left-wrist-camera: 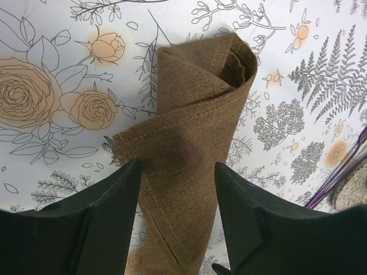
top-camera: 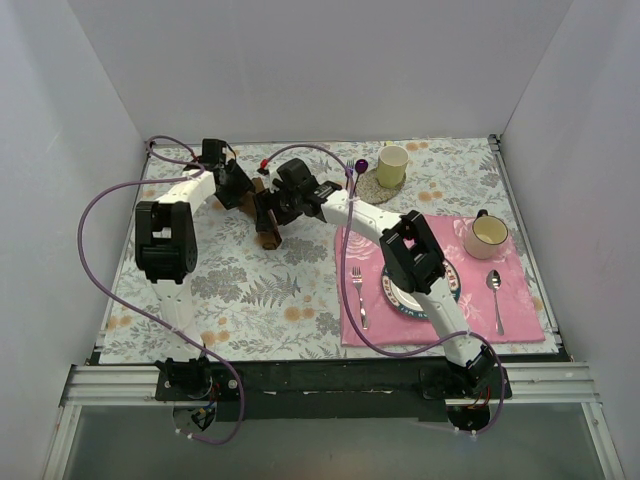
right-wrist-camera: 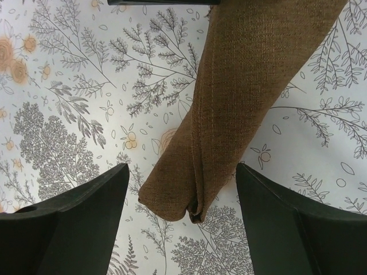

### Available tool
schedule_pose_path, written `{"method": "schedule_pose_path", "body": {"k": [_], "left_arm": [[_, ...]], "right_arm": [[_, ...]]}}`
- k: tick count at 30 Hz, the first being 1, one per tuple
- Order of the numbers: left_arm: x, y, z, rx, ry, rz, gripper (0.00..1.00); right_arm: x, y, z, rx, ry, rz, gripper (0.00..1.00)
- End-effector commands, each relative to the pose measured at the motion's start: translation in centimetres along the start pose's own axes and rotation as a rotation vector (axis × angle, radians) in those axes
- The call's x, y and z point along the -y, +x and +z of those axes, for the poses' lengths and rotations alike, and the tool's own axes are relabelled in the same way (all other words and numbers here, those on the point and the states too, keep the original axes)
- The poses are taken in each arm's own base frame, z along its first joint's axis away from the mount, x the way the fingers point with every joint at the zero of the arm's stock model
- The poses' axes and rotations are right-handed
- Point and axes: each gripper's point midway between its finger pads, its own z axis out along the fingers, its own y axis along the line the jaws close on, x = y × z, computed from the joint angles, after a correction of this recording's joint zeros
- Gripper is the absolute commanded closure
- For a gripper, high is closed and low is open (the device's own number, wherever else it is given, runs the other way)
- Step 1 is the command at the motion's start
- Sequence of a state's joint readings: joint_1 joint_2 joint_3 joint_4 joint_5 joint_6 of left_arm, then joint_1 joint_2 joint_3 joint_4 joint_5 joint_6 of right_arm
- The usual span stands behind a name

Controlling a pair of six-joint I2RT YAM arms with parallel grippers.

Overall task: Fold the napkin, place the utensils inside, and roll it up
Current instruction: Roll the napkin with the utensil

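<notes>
Napkin (left-wrist-camera: 195,114), brown and rolled into a tube, lies on the flowered tablecloth (right-wrist-camera: 69,114). The left gripper (left-wrist-camera: 178,169) straddles one end, fingers against its sides (pressing or not, I cannot tell). The right gripper (right-wrist-camera: 182,169) stands spread wide around the other end, not touching. Fork (top-camera: 359,295) and spoon (top-camera: 495,295) lie on the pink mat (top-camera: 520,310); the plate (top-camera: 455,285) rim's lettering is unreadable.
</notes>
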State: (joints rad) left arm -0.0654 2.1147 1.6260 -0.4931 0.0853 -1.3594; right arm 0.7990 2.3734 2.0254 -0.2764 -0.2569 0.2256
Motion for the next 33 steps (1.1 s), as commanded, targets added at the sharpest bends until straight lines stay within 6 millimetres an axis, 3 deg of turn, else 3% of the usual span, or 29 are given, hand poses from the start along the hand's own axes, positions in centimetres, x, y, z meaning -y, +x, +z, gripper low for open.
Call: {"method": "schedule_pose_path", "body": {"k": [1,8,25,27,33], "left_arm": [[0.2,-0.4,0.4,0.014,0.002,0.003,0.46],[0.0,0.3,1.3,0.002,0.016,-0.009,0.46],[-0.4,0.9,1.4,-0.005,0.012,-0.015,0.46],[-0.6,1.1,1.6,-0.010,0.007,-0.017,0.46],[-0.6,1.3,1.7,-0.016,0.010,-0.020,0.46]], "right_arm": [[-0.7,-1.6,0.2,0.041,-0.009,-0.012,0.17],[0.0,-0.6,1.2,0.027,0.071,-0.046,0.17],[2.2,1.9,3.3,-0.020,0.362,-0.186,0.17],[2.6,2.4,3.3,-0.025,0.373,-0.173,0.18],[2.4,3.5,3.6,-0.029,0.279,-0.041,0.37]]}}
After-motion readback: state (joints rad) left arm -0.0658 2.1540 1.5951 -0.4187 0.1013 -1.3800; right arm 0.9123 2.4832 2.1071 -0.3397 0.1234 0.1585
